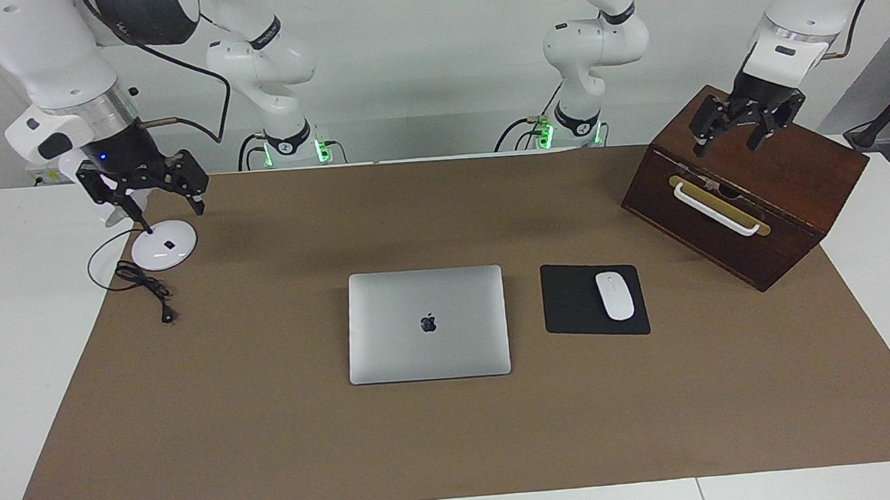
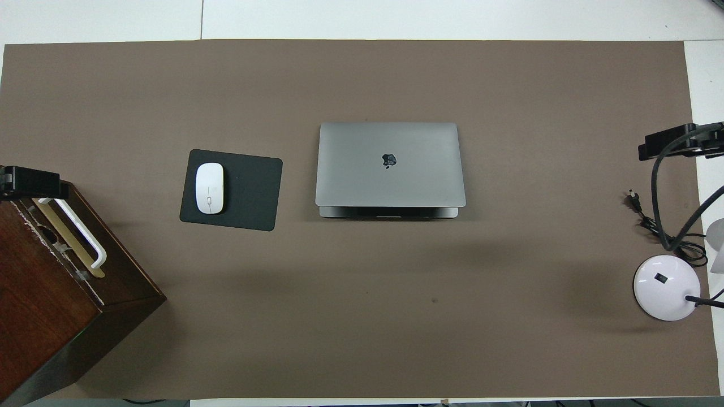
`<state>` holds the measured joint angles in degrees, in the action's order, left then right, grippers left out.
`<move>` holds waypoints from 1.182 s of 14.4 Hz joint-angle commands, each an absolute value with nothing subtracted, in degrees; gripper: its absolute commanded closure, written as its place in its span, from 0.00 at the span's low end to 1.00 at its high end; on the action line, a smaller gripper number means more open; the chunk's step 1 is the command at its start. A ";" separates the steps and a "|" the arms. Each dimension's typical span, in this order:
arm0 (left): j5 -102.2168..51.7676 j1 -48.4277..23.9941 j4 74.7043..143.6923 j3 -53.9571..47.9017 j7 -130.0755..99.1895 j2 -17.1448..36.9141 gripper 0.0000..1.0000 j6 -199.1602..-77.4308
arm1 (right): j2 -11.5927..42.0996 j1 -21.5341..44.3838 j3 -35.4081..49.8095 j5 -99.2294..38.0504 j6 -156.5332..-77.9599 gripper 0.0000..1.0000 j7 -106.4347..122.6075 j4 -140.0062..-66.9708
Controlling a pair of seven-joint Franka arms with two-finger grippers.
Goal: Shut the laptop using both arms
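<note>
Silver-grey laptop (image 1: 427, 324): lying with its lid down on the brown mat (image 1: 456, 435), apple logo facing up, near the middle of the table; in the overhead view the lid is sitting slightly askew over the base, whose edge nearer the robots is showing.
Mouse pad (image 1: 576, 304): black, lying just beside the laptop toward the left arm's end of the table, not touching it.
Mouse (image 1: 615, 295): white, resting on the mouse pad.
Wooden box (image 1: 796, 174): dark brown, sitting at the left arm's end of the table, nearer to the robots than the mouse pad, turned at an angle; a white handle (image 1: 717, 208) on a brass-coloured plate is showing on its front.
Left gripper (image 1: 747, 132): hanging over the top of the wooden box, above the handle and clear of it; fingers standing spread, holding nothing.
Right gripper (image 1: 154, 194): hovering high over the mat's edge, farther from the robots than the round white lamp base (image 1: 164, 245), at the right arm's end of the table; fingers standing spread, holding nothing.
Lamp: its thin dark stalk is rising from the base, clear of the right gripper.
Black cord (image 1: 142, 288): trailing from the lamp base onto the mat, plug end lying loose.
Both arms: the left moving and the right waiting, well apart from the laptop.
</note>
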<state>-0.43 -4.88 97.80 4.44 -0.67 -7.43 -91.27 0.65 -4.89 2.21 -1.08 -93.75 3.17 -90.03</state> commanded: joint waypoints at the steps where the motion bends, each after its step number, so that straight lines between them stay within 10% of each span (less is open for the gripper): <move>1: 0.62 -3.43 96.06 3.25 -1.05 -6.33 0.00 -87.02 | -0.27 -5.36 2.90 -0.26 -93.78 0.00 2.55 -91.32; 17: 0.26 -0.79 96.59 -0.70 -1.14 -6.33 0.00 -87.27 | -0.09 -4.83 2.11 0.09 -94.04 0.00 2.90 -91.32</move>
<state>-0.42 -1.86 97.78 0.29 -0.91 -6.59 -88.44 0.65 -4.86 2.14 -1.03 -93.75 3.17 -90.23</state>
